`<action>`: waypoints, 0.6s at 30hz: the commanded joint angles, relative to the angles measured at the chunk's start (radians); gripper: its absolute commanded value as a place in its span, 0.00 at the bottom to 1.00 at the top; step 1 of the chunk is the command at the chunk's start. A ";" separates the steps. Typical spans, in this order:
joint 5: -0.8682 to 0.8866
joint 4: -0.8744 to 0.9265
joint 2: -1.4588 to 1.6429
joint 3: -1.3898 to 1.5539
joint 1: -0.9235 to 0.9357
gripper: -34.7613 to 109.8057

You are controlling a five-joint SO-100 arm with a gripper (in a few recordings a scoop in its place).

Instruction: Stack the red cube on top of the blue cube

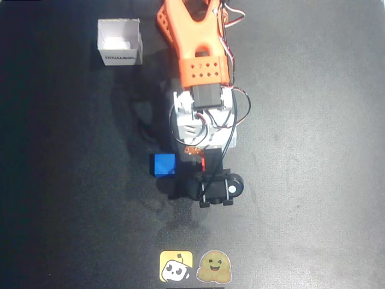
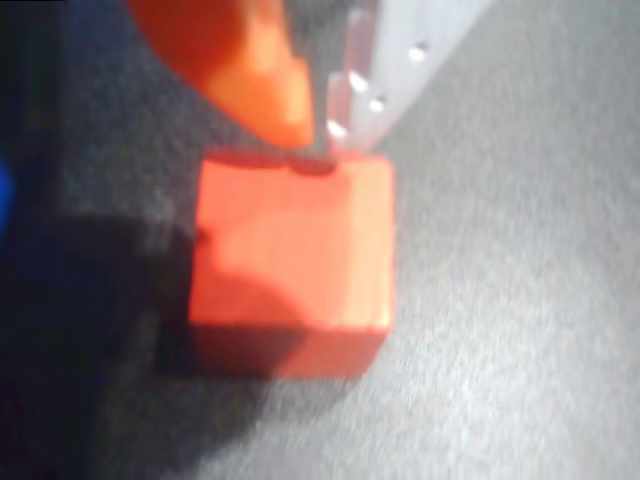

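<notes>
**Gripper over red cube, blue cube just beside arm**

Overhead view: orange arm reaching down from top edge of table toward its middle; white wrist section and black camera mount covering the spot beneath. Blue cube flat on table, just left of wrist, near table centre; right side close against arm's shadow, whether touching cannot be told. Small sliver of red visible under wrist, right of blue cube, too hidden to place precisely.

Wrist view: red cube flat on table, close below gripper. Orange finger tip and clear finger tip both at cube's far top edge, close together. Contact with cube or actual grip not resolvable from blur; opening width cannot be told. Cube not lifted: shadow directly beneath and to its left. Blue smear at left edge of picture, dark shadow between it and red cube.

Surroundings, overhead view: white open cardboard box near top-left part of table, well apart from both cubes. Yellow sticker and tan smiling sticker side by side at bottom edge, well apart from cubes. Between red and blue cube only shadowed table visible.
</notes>
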 commanded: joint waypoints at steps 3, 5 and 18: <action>0.011 -0.023 -0.021 -0.061 -0.020 0.36; 0.014 -0.031 -0.029 -0.069 -0.029 0.40; 0.075 -0.126 -0.097 -0.061 -0.083 0.43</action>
